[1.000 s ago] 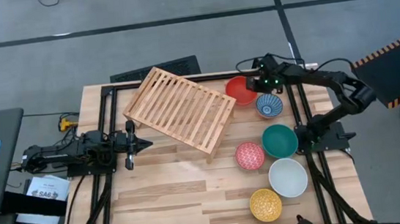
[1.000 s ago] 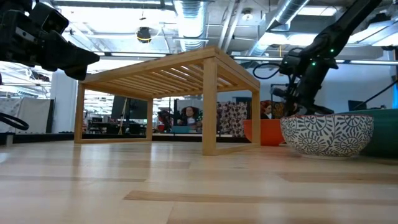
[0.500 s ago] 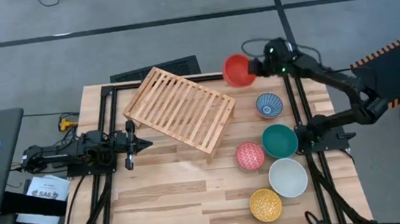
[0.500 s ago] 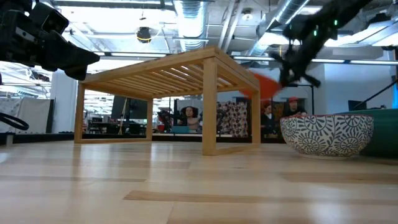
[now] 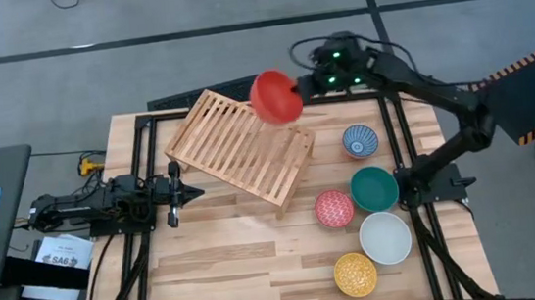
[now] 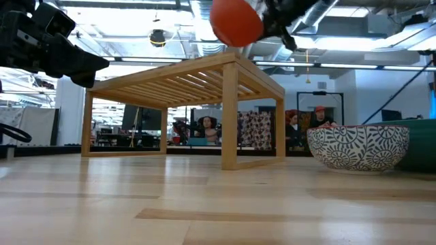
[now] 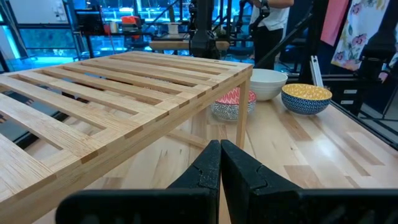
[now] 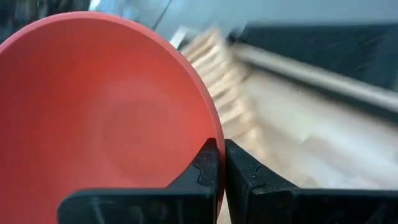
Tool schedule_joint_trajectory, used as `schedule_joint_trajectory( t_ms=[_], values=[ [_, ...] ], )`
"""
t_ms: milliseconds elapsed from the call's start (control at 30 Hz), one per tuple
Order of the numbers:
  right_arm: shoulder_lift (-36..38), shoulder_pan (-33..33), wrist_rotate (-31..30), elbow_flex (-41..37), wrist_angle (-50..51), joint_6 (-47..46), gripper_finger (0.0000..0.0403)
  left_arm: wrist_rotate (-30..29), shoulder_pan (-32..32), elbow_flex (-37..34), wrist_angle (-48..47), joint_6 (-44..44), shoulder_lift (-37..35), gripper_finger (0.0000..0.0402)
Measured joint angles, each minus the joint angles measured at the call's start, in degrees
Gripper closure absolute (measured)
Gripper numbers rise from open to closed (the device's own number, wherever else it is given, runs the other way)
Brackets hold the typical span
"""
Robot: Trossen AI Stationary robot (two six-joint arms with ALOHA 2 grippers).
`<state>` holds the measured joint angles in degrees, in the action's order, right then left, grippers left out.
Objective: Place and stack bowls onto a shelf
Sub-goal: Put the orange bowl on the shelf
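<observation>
My right gripper point(image 5: 303, 88) is shut on the plain red bowl point(image 5: 274, 97), high above the far right part of the light-wood slatted shelf point(image 5: 241, 147). In the low view the red bowl point(image 6: 236, 20) hangs above the shelf point(image 6: 184, 78). The blue-white bowl point(image 5: 360, 141), teal bowl point(image 5: 375, 188), pink-red bowl point(image 5: 333, 208), white bowl point(image 5: 385, 237) and yellow bowl point(image 5: 355, 273) stand on their bases along the table's right side. My left gripper point(image 5: 196, 189) is shut, low over the table left of the shelf. My right gripper pinches the red bowl's rim point(image 8: 214, 140), one finger inside the hollow and one outside. The fingers come from the table's right. The bowl is lifted clear and tipped on its side, above the shelf.
The wooden plank table point(image 5: 240, 271) has bare room along its near left part. Black frame rails point(image 5: 138, 241) run along both table sides. A dark keyboard-like object point(image 5: 208, 94) lies at the far edge behind the shelf.
My right gripper has lifted the red bowl from the table beside the blue-white bowl, carried it up and toward the table's left, and now holds it tipped above the shelf's far right part. The other bowls and the shelf have stayed put.
</observation>
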<state>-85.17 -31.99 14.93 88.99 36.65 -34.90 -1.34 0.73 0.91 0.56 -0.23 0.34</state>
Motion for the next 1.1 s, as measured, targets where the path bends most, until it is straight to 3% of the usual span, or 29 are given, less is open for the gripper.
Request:
schedule_joint_trajectory(
  t_ms=[200,367,800,1100],
  values=[
    [-5.9,7.3,-0.1,8.4,9.5,3.7,0.0375,0.0,0.0,0.0,0.0,0.0,0.0,0.0401],
    [-9.7,11.0,-6.2,10.9,17.9,5.0,0.0375,0.0,0.0,0.0,0.0,0.0,0.0,0.0401],
    [-14.7,12.3,-8.0,11.1,18.1,5.0,0.0372,0.0,0.0,0.0,0.0,0.0,0.0,0.0401],
    [-14.6,12.3,-9.7,11.1,18.0,5.2,0.0342,0.0,0.0,0.0,0.0,0.0,0.0,0.0401]
  ],
)
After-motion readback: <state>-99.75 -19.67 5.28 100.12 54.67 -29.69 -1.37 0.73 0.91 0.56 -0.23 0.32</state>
